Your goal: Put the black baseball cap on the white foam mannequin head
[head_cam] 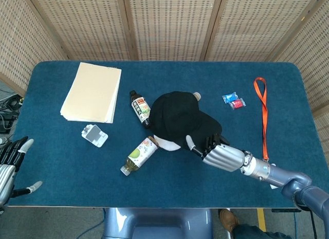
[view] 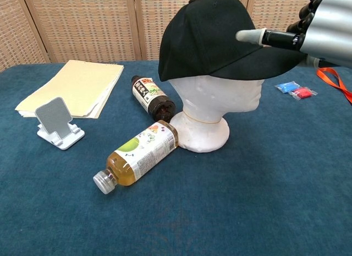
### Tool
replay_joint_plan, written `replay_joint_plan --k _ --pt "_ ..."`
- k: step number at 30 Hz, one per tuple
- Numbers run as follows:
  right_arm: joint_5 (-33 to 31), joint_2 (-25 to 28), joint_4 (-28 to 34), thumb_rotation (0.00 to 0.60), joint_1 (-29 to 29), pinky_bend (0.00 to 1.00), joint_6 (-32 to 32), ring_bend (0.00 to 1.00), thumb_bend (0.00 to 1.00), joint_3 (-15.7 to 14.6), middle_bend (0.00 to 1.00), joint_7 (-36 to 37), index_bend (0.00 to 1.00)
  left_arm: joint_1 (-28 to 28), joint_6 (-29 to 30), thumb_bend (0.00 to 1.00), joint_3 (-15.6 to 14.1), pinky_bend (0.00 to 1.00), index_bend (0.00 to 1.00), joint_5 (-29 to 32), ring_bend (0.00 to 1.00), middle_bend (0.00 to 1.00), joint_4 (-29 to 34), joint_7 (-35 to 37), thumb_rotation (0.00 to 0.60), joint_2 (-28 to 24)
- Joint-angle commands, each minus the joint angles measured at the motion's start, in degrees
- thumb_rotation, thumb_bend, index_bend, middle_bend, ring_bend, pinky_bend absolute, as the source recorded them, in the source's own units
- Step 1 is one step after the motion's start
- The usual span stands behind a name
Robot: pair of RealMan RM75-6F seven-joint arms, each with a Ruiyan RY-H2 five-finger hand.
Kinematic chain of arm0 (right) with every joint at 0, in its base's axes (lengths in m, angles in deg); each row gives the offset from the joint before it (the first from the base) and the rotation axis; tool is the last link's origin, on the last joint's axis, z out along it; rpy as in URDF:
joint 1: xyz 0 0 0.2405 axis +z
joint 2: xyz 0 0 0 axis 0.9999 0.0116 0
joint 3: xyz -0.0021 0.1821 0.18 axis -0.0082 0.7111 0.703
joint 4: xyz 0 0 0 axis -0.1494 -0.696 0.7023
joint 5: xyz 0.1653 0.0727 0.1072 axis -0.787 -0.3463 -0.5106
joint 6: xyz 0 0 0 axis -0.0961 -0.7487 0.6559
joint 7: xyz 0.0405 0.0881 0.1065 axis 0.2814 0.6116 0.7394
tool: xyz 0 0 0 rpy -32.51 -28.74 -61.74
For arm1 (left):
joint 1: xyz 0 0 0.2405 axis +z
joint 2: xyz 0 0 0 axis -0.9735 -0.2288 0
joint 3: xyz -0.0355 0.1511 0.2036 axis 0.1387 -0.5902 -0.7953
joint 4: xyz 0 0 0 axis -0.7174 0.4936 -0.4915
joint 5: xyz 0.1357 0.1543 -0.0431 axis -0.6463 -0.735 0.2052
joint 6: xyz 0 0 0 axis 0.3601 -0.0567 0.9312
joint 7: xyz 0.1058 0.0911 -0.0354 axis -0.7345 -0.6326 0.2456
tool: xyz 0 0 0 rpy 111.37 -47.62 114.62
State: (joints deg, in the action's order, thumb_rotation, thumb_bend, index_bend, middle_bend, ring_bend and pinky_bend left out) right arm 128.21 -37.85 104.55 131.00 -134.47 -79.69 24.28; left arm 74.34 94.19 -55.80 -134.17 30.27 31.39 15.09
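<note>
The black baseball cap [view: 217, 36] sits on the white foam mannequin head [view: 220, 99], covering its crown, with the brim [view: 264, 55] jutting right over the face. My right hand [view: 324, 27] holds the brim's end, thumb on top and the other fingers behind it. From the head view the cap [head_cam: 180, 115] hides most of the mannequin head [head_cam: 167, 143], and the right hand [head_cam: 218, 154] grips the brim at its lower right. My left hand [head_cam: 10, 164] hovers at the table's lower left edge, fingers spread, holding nothing.
A dark bottle [view: 149, 96] lies against the mannequin's back, and a green tea bottle [view: 137, 157] lies in front of its base. A phone stand [view: 56, 123] and a folder stack [view: 74, 85] are at left. Small packets [head_cam: 234, 100] and an orange lanyard [head_cam: 263, 115] lie at right.
</note>
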Motion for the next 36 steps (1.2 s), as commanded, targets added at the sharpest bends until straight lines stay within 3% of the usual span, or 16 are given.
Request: replay_joint_plan --k 1,10,19,23,27,28,30,32,34,36 --pt "-0.1 0.02 0.23 0.6 -0.04 1.0 -0.07 1.0 0.17 -0.04 0.98 -0.03 0.01 0.0 0.02 0.0 0.0 0.0 0.0 -0.02 0.0 0.0 0.01 0.04 0.6 0.0" --pt "-0.25 1.15 2.37 0.6 -0.8 1.0 -1.75 1.0 0.16 0.1 0.97 -0.49 0.0 0.14 0.32 0.0 -0.06 0.0 0.0 -0.21 0.0 0.0 -0.01 0.41 0.6 -0.14" --pt "-1.72 6.73 6.96 0.6 -5.61 1.0 -7.34 1.0 0.16 -0.27 0.97 0.0 0.0 0.5 1.16 0.0 -0.22 0.0 0.0 -0.89 0.0 0.0 -0.16 1.72 0.6 -0.61" --pt "-8.14 9.01 9.3 0.6 -11.94 1.0 -11.8 1.0 0.16 0.0 0.93 5.31 0.0 0.66 1.57 0.0 -0.25 0.0 0.0 -1.1 0.0 0.0 -0.44 2.59 0.6 -0.87" --pt "-16.24 9.52 11.94 0.6 -17.79 0.97 -13.43 0.9 0.11 0.76 0.78 11.35 0.0 0.71 1.55 0.0 -0.6 0.0 0.0 -1.92 0.0 0.0 -0.48 2.54 0.6 -0.85" --pt "-18.22 9.56 13.21 0.6 -19.39 0.88 -13.25 0.79 0.07 0.67 0.68 12.53 0.0 0.75 1.59 0.0 -0.69 0.0 0.0 -2.14 0.0 0.0 -0.45 2.38 0.6 -0.82" --pt "-21.61 9.86 16.61 0.6 -22.18 0.57 -11.9 0.47 0.01 -0.07 0.44 14.01 0.0 0.85 1.66 0.0 -0.83 0.0 0.0 -2.38 0.0 0.0 -0.39 2.11 0.6 -0.7" --pt "-24.72 10.43 20.61 0.6 -24.42 0.16 -9.78 0.11 0.0 -0.91 0.13 13.99 0.0 0.96 1.79 0.0 -0.91 0.0 0.0 -2.51 0.0 0.0 -0.41 1.91 0.6 -0.61" --pt "-28.52 11.22 26.4 0.6 -26.72 0.02 -6.71 0.01 0.0 -1.9 0.02 12.8 0.0 1.11 1.98 0.0 -1.0 0.0 0.0 -2.7 0.0 0.0 -0.47 1.62 0.6 -0.47" --pt "-30.95 11.99 31.6 0.6 -28.08 0.0 -4.39 0.0 0.0 -2.58 0.0 11.78 0.0 1.24 2.15 0.0 -1.11 0.0 0.0 -2.94 0.0 0.0 -0.58 1.43 0.6 -0.37"
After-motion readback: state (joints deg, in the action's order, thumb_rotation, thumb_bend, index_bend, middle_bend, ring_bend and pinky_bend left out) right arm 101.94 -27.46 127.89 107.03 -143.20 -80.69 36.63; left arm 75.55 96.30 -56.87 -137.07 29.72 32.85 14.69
